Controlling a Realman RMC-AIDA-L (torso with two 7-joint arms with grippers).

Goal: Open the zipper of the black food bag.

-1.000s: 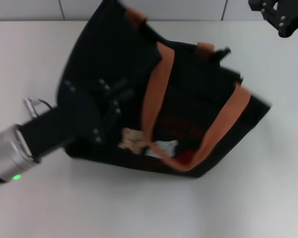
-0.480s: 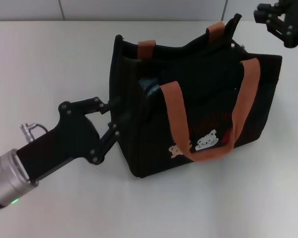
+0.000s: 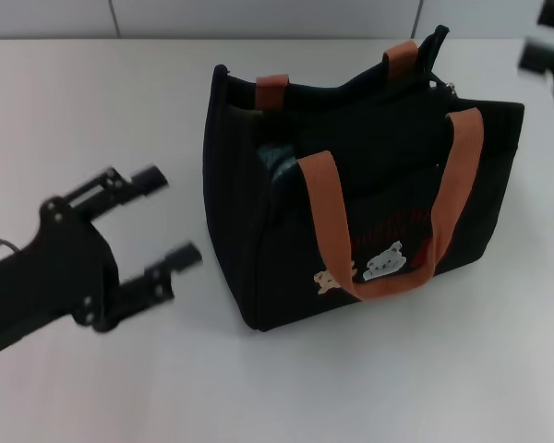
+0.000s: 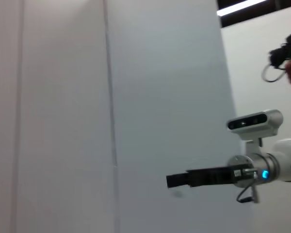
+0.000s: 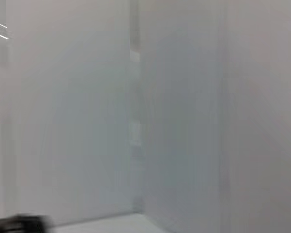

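My left gripper (image 3: pixel 162 220) hangs open at frame left, apart from the black food bag (image 3: pixel 360 203); a careless reach could topple it.

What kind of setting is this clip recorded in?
Probably a lab or test bench, not a home: a plain white table, bare pale wall panels, and only the black food bag set out between the left end effector and the right arm.

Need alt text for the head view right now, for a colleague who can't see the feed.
A black food bag with orange-brown handles stands upright on a white table, its top gaping. The left gripper, open, is beside the bag without touching it; the right gripper shows at the far corner.
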